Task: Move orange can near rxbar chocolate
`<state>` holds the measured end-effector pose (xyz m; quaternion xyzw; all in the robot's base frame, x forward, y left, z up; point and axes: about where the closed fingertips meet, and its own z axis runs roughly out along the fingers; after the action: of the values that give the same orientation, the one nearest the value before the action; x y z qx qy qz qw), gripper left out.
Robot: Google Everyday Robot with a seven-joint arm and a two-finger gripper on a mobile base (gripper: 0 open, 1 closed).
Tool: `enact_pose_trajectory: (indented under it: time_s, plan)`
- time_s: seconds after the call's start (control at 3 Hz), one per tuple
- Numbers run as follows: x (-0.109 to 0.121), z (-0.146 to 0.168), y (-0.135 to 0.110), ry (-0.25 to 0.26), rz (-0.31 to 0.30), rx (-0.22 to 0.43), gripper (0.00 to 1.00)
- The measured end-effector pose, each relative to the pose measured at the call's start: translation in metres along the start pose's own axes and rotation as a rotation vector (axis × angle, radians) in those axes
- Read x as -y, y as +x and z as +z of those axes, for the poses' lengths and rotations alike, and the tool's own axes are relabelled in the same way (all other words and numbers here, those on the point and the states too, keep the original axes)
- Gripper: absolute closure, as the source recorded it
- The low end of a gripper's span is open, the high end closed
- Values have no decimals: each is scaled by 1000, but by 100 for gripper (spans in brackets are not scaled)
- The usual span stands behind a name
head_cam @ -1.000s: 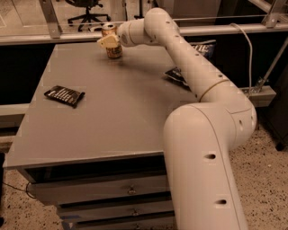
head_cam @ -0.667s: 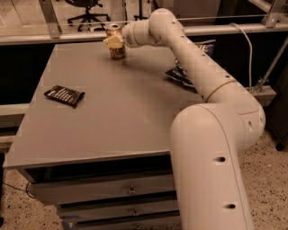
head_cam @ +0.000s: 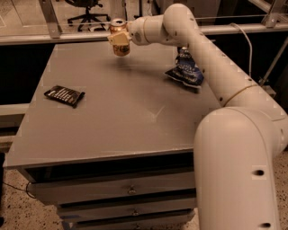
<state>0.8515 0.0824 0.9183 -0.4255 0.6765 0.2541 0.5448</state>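
The orange can [head_cam: 119, 44] has a silver top and is held upright in my gripper [head_cam: 118, 39], a little above the far middle of the grey table [head_cam: 121, 112]. The pale fingers [head_cam: 116, 39] are shut around its side. The rxbar chocolate [head_cam: 64, 95], a flat dark bar with white lettering, lies on the table's left side, well to the front left of the can. My white arm reaches in from the right, over the table's right side.
A crinkled blue chip bag [head_cam: 186, 72] lies at the far right of the table, under the arm. The table has drawers below its front edge. A rail and glass run behind the table, with an office chair [head_cam: 87, 9] beyond.
The can is lifted off the table in the gripper and now hangs above it. The arm has moved, so it and can appear slightly farther right.
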Motion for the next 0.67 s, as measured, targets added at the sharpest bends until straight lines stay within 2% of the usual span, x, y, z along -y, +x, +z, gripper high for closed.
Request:
enact_pose_trajectory:
  time_s: [0.33,0.67]
  plan:
    - [-32,-24,-14,-75,-28,49,100]
    - [-75,-39,-20,-158,-36,91,100]
